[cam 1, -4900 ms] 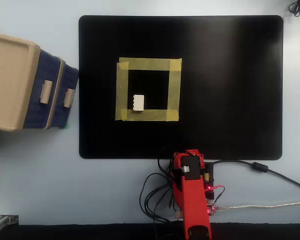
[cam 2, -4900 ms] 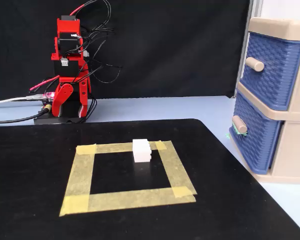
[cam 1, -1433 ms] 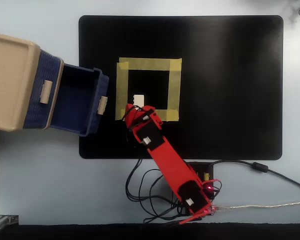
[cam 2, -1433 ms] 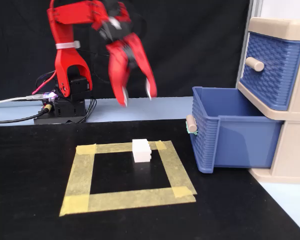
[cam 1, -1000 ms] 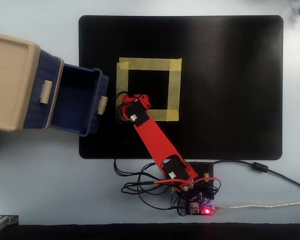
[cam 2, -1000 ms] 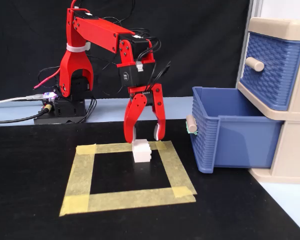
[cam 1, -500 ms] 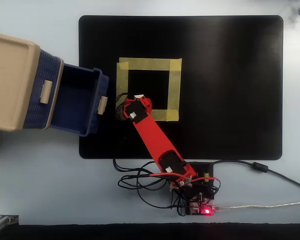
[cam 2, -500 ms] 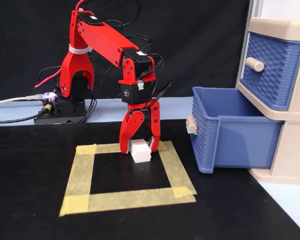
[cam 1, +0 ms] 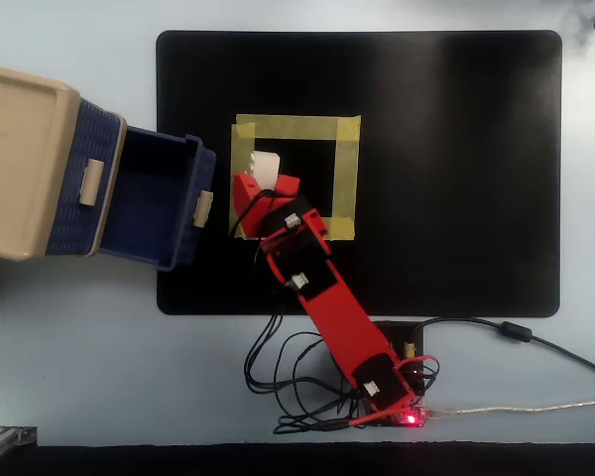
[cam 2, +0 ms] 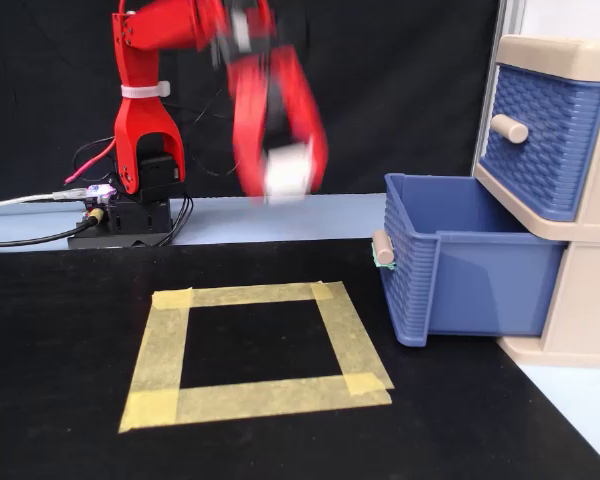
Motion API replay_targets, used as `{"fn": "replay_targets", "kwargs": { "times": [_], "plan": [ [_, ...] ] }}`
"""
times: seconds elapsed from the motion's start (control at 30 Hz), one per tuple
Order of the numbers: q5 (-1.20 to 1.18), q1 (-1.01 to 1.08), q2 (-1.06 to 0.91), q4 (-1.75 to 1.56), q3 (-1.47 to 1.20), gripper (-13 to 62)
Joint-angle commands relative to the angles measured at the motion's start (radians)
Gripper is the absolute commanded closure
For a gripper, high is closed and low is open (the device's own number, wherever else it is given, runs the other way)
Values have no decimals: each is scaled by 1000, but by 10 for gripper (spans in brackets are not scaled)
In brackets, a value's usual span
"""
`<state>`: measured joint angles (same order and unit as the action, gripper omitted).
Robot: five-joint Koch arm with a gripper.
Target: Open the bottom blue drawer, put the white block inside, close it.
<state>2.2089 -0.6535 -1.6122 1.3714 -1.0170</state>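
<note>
The red arm's fingers [cam 2: 286,172] were clamped on the small white rectangular block [cam 2: 286,170], which hung in the air between them, well above the black mat [cam 2: 70,340]. In the fixed view the arm was blurred, but the white block showed plainly between the two red fingers, one on each side of it. In the overhead view the block [cam 1: 266,167] sat at the far end of the fingers [cam 1: 268,174], over the inner edge of the yellow tape square's left side, with red finger parts [cam 1: 288,184] touching its near and right edges.

The bottom blue drawer with its smooth dark-blue tray body [cam 2: 460,265] stood pulled out of the beige-topped plastic cabinet [cam 2: 565,55]; its small beige tab handle [cam 2: 382,247] faced the tape square. In the overhead view the open drawer [cam 1: 159,198] lay just left of the held block, its handle [cam 1: 204,207] near the fingers but apart from them. The tray looked bare inside. The block was outside the drawer, to its right in the overhead view and to its left and higher in the fixed view.

The upper blue woven-front drawer [cam 2: 542,135] sat pushed into the cabinet. The mat lay on a pale blue desk [cam 1: 79,377], and the arm's base [cam 2: 130,205] stood at the far edge with cables [cam 1: 278,387] around it.
</note>
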Motion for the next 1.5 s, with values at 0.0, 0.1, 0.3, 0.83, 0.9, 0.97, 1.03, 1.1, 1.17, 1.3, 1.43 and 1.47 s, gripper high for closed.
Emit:
{"fn": "replay_targets", "kwargs": {
  "times": [0.0,0.1,0.3,0.83,0.9,0.97,1.03,1.1,1.17,1.3,1.43,1.47],
  "plan": [
    [272,-147,48,35,161,574],
    [534,-379,304,34,480,573],
    [557,-408,588,58,735,569],
    [554,-383,469,181,732,156],
    [546,-359,382,295,727,156],
    [499,-331,339,472,710,157],
    [353,-293,341,623,660,157],
    [199,-229,341,635,538,157],
    [163,-189,353,597,408,157],
    [173,-184,482,433,308,155],
    [282,-236,545,230,417,153],
    [325,-272,558,186,456,152]
  ]
}}
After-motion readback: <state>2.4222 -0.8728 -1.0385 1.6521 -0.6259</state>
